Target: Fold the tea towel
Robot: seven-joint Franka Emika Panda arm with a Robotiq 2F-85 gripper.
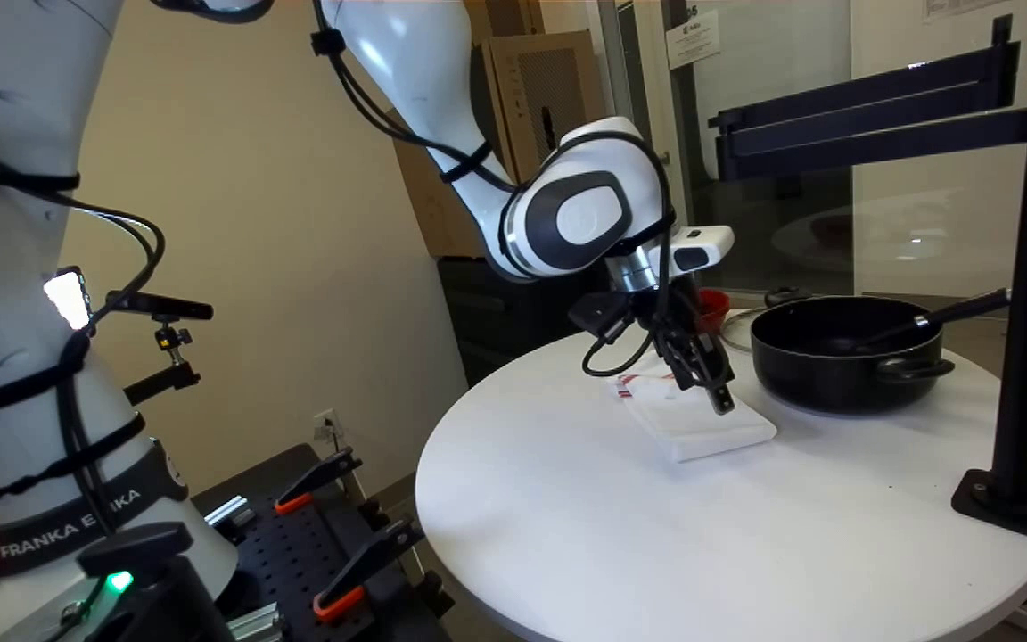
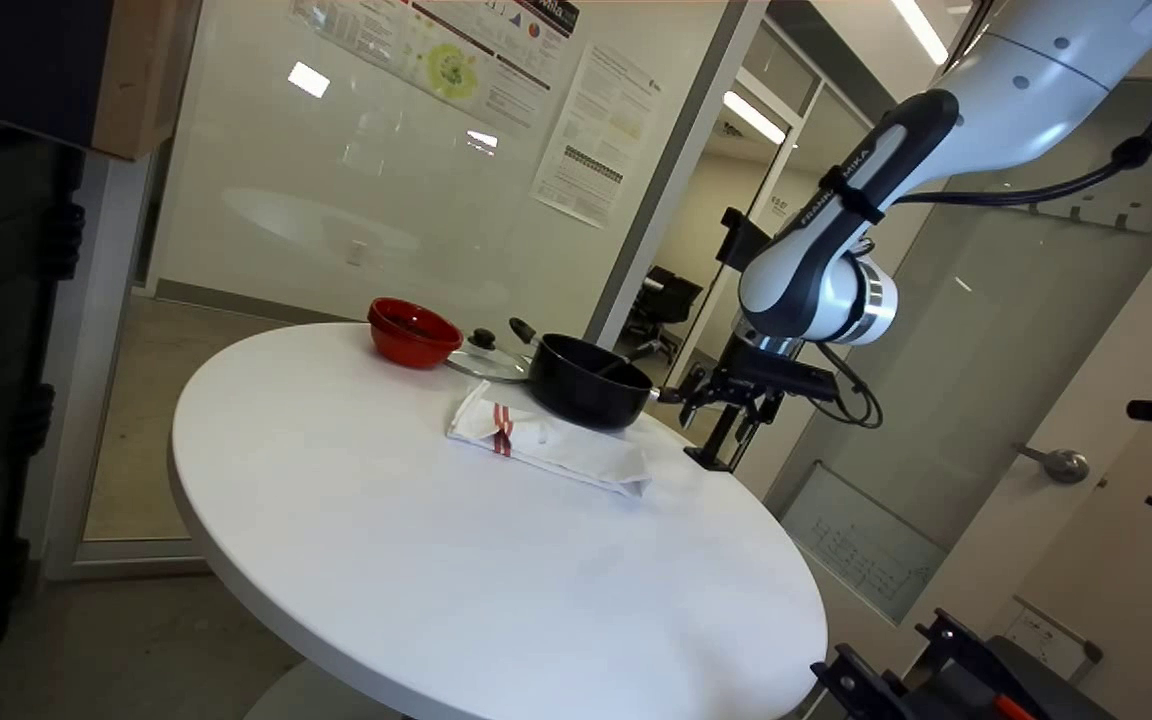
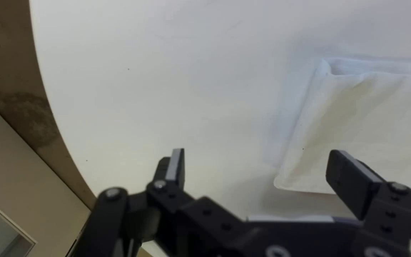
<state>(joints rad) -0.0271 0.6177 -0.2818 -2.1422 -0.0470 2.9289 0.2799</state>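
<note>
The tea towel is white with red stripes near one end and lies in a folded, layered rectangle on the round table; it shows in both exterior views (image 1: pixel 692 430) (image 2: pixel 571 448). In the wrist view the towel (image 3: pixel 373 121) is at the right, with one corner between the fingers' lines of sight. My gripper (image 3: pixel 260 167) is open, its fingers wide apart with nothing between them. The gripper also shows in both exterior views (image 1: pixel 717 392) (image 2: pixel 726 402), above the table near the towel's plain end. The right finger covers part of the towel in the wrist view.
A black pot (image 1: pixel 843 366) with a utensil in it stands close beside the towel. A glass lid (image 2: pixel 491 362) and a red bowl (image 2: pixel 414 335) are beyond it. A black post (image 1: pixel 1017 312) with a horizontal arm is clamped at the table edge (image 2: pixel 266 600).
</note>
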